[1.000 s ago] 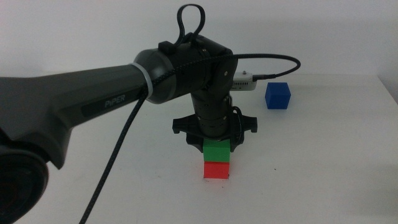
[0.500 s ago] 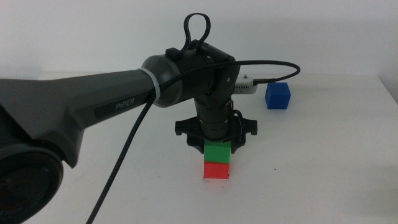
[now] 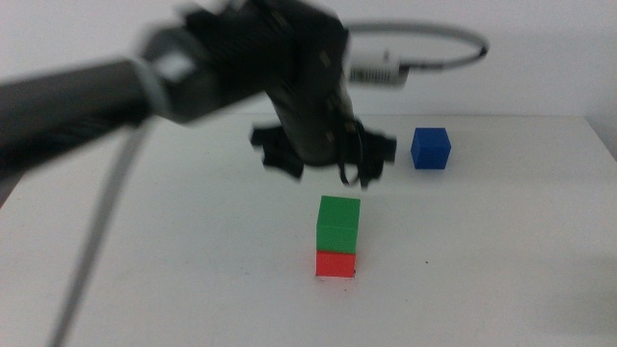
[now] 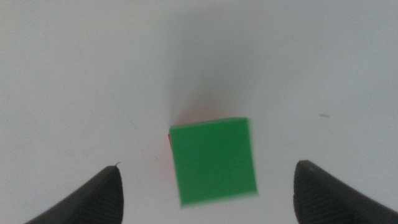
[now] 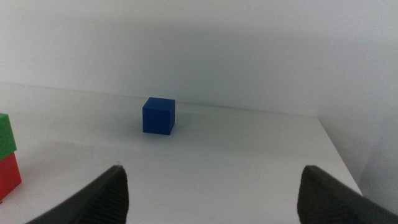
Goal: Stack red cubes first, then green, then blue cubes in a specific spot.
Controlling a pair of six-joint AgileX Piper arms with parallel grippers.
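Hovering my left gripper above the two-cube stack, I see its dark jaws spread wide and holding nothing, blurred in the middle view. The small matte bright-green cube sits on the small matte bright-red cube, and the wrist camera looking straight down shows only a thin red sliver past the green cube's edge, so the two look nearly flush, the green perhaps turned a touch. I take the chosen spot to be under the red cube, though I cannot make out any marks there. The small matte dark-blue cube rests alone on the white tabletop, well apart from the stack, toward the far right. My right gripper waits well above the table with its jaws apart and empty, looking across at that blue cube. The step in hand, as I judge it, is fetching the blue cube; to do it well I would swing the left arm clear of the stack, grip two flat faces squarely and set the cube down straight without nudging the green one. Beyond the plain matte table stands a bare pale wall, and a cable loops behind the arm.
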